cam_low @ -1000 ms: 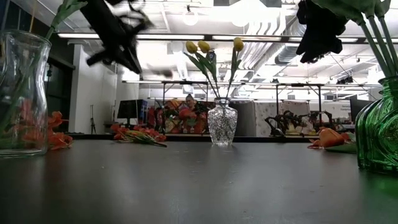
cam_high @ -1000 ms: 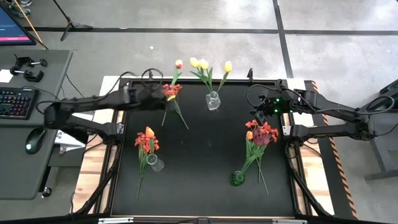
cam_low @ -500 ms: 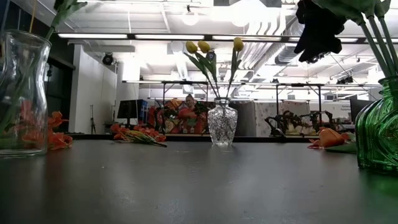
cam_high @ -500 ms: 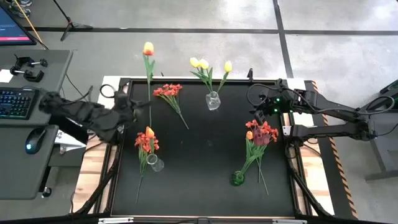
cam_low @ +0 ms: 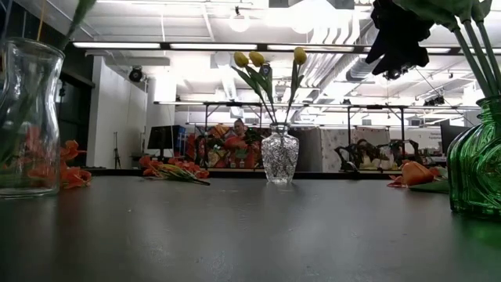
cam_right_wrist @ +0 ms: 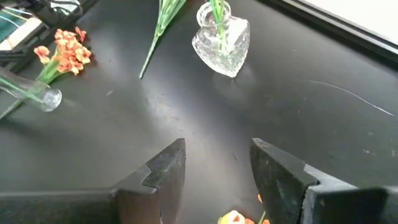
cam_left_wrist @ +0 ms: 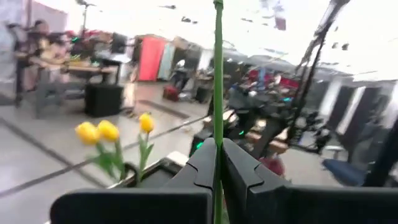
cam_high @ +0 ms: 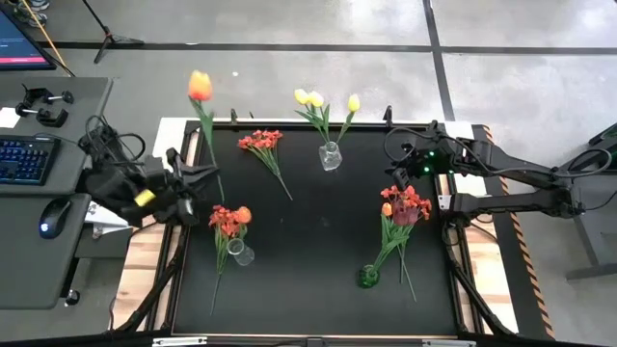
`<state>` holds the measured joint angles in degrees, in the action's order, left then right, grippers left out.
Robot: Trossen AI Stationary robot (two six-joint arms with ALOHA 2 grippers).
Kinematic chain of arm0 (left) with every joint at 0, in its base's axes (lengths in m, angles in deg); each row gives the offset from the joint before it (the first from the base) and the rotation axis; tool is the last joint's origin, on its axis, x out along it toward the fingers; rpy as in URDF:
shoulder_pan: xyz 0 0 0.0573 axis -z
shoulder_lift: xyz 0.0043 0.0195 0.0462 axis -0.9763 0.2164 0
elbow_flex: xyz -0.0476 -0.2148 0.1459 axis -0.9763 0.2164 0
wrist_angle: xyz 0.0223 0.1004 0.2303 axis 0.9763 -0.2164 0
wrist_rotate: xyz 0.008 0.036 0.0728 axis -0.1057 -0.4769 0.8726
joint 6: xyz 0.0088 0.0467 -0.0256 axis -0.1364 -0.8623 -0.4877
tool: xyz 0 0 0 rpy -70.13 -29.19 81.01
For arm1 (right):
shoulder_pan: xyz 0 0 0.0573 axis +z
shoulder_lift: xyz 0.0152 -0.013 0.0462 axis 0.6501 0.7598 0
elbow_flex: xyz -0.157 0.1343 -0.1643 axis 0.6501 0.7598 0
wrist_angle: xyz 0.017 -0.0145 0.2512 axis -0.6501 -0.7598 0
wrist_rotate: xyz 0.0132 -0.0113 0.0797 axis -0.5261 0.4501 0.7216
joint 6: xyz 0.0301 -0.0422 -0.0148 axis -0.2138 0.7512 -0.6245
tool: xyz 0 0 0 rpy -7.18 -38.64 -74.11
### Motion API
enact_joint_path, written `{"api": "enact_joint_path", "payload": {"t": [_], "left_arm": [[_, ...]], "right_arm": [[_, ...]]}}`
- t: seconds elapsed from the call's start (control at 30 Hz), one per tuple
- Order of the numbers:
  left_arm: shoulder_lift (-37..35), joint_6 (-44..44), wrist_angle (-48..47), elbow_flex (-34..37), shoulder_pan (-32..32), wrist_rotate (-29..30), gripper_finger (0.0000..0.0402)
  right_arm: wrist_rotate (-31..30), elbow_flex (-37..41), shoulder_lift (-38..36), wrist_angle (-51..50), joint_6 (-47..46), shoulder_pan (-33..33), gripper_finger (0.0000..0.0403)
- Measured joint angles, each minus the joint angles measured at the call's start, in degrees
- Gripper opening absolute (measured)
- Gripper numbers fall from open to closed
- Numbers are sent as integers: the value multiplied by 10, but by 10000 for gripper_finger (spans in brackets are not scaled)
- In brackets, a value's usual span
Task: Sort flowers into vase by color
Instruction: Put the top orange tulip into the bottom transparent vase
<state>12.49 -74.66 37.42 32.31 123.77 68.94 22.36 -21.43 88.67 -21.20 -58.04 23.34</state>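
Your left jaws (cam_left_wrist: pixel 217 177) clench an orange tulip's (cam_high: pixel 200 86) stem beside the counter (cam_high: pixel 318 222).
Your right jaws (cam_right_wrist: pixel 214 171) hang released near the clear vase (cam_right_wrist: pixel 221 38).

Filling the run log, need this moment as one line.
left end effector: shut on orange tulip, at table's left edge | right end effector: open, waiting at right rear | yellow tulips: in clear vase

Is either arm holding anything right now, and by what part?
The left pincer is shut on an orange tulip, gripping its green stem low down. The right pincer is open, holding nothing.
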Motion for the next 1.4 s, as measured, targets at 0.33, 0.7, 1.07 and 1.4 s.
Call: {"api": "enact_joint_path", "payload": {"t": [0.33, 0.7, 1.07, 1.4], "left_arm": [[32, 92, -22, 0, 142, -28, 0], [92, 276, -30, 104, 266, 179, 0], [72, 374, -30, 186, 221, 181, 0], [30, 325, -26, 186, 231, 180, 0]], "right_arm": [[0, 0, 0, 0, -43, 0, 169], [0, 0, 0, 0, -93, 0, 169], [-2, 0, 0, 18, -100, 0, 169], [-23, 0, 1, 23, -87, 0, 169]]}}
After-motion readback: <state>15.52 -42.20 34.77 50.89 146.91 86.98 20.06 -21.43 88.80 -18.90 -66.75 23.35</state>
